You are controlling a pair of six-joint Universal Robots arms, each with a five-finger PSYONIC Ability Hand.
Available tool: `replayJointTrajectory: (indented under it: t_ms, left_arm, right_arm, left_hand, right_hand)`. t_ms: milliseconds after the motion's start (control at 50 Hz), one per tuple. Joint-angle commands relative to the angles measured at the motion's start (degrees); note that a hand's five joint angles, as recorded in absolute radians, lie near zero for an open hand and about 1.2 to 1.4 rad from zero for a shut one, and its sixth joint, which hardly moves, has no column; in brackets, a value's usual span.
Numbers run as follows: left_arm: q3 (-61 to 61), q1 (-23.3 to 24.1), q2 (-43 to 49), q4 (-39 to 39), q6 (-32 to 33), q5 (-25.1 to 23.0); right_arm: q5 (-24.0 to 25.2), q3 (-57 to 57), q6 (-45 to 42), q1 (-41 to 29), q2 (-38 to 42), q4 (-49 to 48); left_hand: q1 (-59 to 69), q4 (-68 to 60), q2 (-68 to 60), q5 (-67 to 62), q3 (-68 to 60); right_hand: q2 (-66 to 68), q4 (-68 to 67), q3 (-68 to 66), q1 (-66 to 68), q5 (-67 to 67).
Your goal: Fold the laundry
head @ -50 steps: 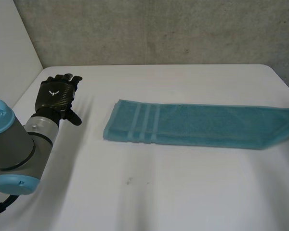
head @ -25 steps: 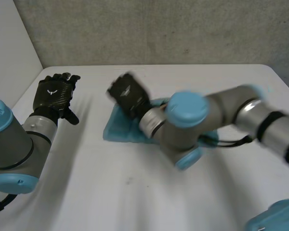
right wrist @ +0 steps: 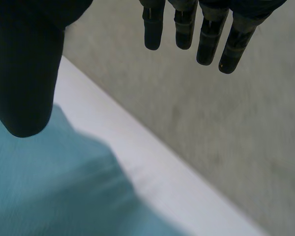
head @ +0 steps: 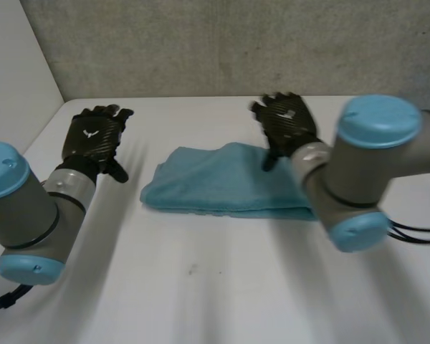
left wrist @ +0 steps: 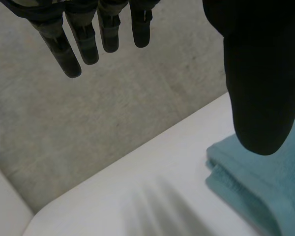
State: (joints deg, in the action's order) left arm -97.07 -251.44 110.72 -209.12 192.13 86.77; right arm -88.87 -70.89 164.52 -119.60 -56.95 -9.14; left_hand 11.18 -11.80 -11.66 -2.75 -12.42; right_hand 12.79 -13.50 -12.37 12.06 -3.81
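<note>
Nearest, the bare front of the table (head: 201, 287) runs between the 2 arms. Past it the towel (head: 215, 183) lies flat mid-table as a doubled band, its rounded end toward the left hand (head: 93, 136).

That hand hovers over bare table just beside the end. Its fingers are straight, the thumb is spread wide, and it holds nothing. The right hand (head: 287, 122) hangs over the towel's far edge, fingers straight and apart from the thumb, also empty. I cannot tell whether its thumb touches the cloth. Behind both stands the wall (head: 201, 43).

The towel looks to have 1 fold laid and let go, with a further fold to come. That next fold calls for a hand to drop to 1 end, pinch both layers together and carry them across square.
</note>
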Motion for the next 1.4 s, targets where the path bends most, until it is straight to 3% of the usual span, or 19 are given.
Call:
replayJointTrajectory:
  t_ms: [20,180,280,340,400,580,740,920,960,980,1020,1040,1120,1180,1300,1400]
  left_arm:
    - [3.73,2.45,2.13,1.34,-0.09,-1.69]
    - [4.17,4.20,2.83,1.34,-0.09,-1.25]
    - [3.65,4.38,2.74,1.34,-0.09,-1.07]
    - [3.30,4.38,2.74,1.34,-0.09,-1.07]
    - [2.94,4.38,2.39,1.43,0.00,-0.99]
    - [2.15,4.20,-0.33,1.52,-0.27,-0.99]
    - [2.15,3.68,-2.79,1.61,-0.44,0.15]
    - [2.59,2.63,-4.02,1.96,-0.53,4.20]
    - [2.77,2.54,-4.02,2.04,-0.53,4.20]
    - [3.20,2.53,-3.85,2.31,-0.53,4.11]
    - [4.34,2.53,-3.15,2.83,-0.53,3.85]
    - [5.05,2.62,-3.06,3.01,-0.53,3.76]
    - [9.35,3.50,0.10,4.68,-1.32,1.83]
    - [14.09,4.99,3.35,7.84,-3.86,-0.45]
    - [24.37,9.29,11.34,13.64,-13.08,-5.37]
    - [28.60,10.71,16.62,15.05,-16.53,-8.01]
  right_arm:
    - [4.40,-9.25,6.07,7.27,-1.76,5.01]
    - [8.36,-16.11,6.69,11.93,-1.14,1.41]
    - [8.53,-17.35,6.86,13.34,0.44,-3.34]
    - [7.57,-16.56,5.99,14.13,2.81,-4.04]
    - [6.69,-15.42,5.55,15.53,3.51,-4.04]
    - [2.91,-5.06,-9.03,14.32,0.79,-1.24]
    - [4.49,11.29,-12.29,-7.28,6.39,1.49]
    - [10.55,14.99,-12.91,-16.01,17.13,1.67]
    - [9.95,16.31,-12.47,-16.19,19.33,1.58]
    - [8.63,17.27,-12.12,-16.19,19.08,1.58]
    - [6.79,17.37,-11.68,-15.93,18.29,1.58]
    - [5.56,17.37,-11.33,-15.93,17.67,1.58]
    - [-0.07,16.76,-4.14,-15.05,11.70,1.49]
    - [-2.27,15.00,2.81,-10.49,8.01,1.49]
    - [-0.26,11.57,9.06,-3.54,7.03,3.07]
    - [1.94,11.39,12.74,-1.25,7.64,7.11]
  left_hand:
    - [1.05,-0.43,-0.57,0.51,0.19]
    - [1.22,-0.60,-0.74,0.35,0.02]
    - [1.05,-0.43,-0.57,0.51,0.19]
    - [1.22,-0.60,-0.74,0.35,0.02]
    - [1.22,-0.60,-0.74,0.35,0.02]
    - [0.72,-0.10,-0.23,0.85,0.52]
    - [0.72,-0.10,-0.23,0.85,0.52]
    - [0.72,-0.10,-0.23,0.85,0.52]
    - [0.88,-0.26,-0.40,0.68,0.36]
    - [1.05,-0.43,-0.57,0.52,0.19]
    - [1.22,-0.60,-0.74,0.35,0.02]
    - [1.39,-0.77,-0.90,0.18,-0.15]
    - [2.90,-2.28,-2.42,-1.33,-1.66]
    - [4.58,-3.96,-4.10,-3.02,-3.34]
    - [5.59,-4.97,-5.11,-4.02,-4.35]
    - [6.44,-5.81,-5.95,-4.87,-5.20]
  right_hand:
    - [-2.79,3.50,2.37,-2.06,3.81]
    - [14.77,-14.05,-15.18,15.50,-13.74]
    - [39.82,-39.10,-40.23,40.55,-38.79]
    - [67.15,-66.43,-67.56,67.88,-66.12]
    - [67.21,-66.50,-67.63,67.94,-66.19]
    - [67.21,-66.50,-67.63,67.94,-66.19]
    - [67.21,-66.50,-67.63,67.94,-66.19]
    - [67.21,-66.50,-67.63,67.94,-66.19]
    - [67.21,-66.50,-67.63,67.94,-66.19]
    - [32.96,-32.25,-33.38,33.70,-31.94]
    - [6.82,-6.10,-7.23,7.55,-5.79]
    - [2.22,-1.50,-2.63,2.95,-1.20]
    - [-2.79,3.50,2.37,-2.06,3.81]
    - [-2.79,3.50,2.37,-2.06,3.81]
    - [-2.79,3.50,2.37,-2.06,3.81]
    - [-2.79,3.50,2.37,-2.06,3.81]
